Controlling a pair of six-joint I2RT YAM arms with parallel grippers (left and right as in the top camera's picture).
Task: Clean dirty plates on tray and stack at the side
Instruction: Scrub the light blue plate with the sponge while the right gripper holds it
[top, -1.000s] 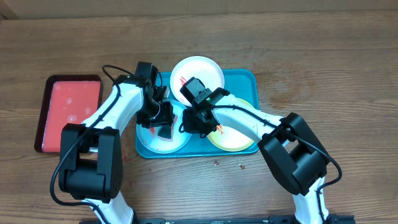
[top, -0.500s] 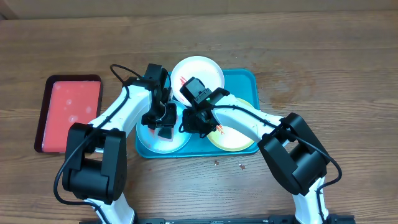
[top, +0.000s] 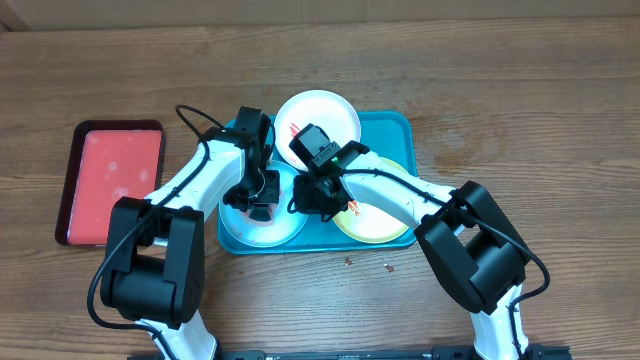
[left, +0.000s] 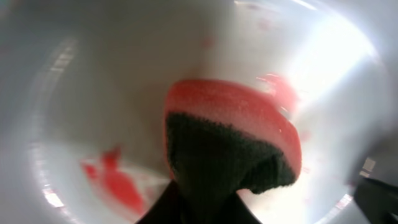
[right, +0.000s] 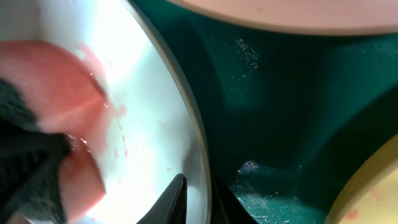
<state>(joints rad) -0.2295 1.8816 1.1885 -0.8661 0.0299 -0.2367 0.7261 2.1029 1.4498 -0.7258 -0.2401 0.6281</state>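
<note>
The teal tray (top: 395, 130) holds three plates: a white plate (top: 325, 112) at the back, a pale blue plate (top: 262, 228) at front left and a yellow-green plate (top: 380, 222) at front right. My left gripper (top: 258, 205) is shut on a red sponge with a dark scouring side (left: 231, 134) and presses it on the pale blue plate (left: 93, 93), which carries red smears (left: 118, 183). My right gripper (top: 306, 198) is shut on that plate's right rim (right: 198, 155), one finger inside and one outside. The sponge also shows in the right wrist view (right: 53, 87).
A smaller red tray with a dark rim (top: 110, 180) lies on the wooden table to the left of the teal tray. Small crumbs (top: 348, 262) lie in front of the teal tray. The left arm reaches over the tray's left part, the right arm over its middle.
My left arm has shifted slightly to the right, closing on the sponge on the pale blue plate. The right gripper and the plates have not moved.
</note>
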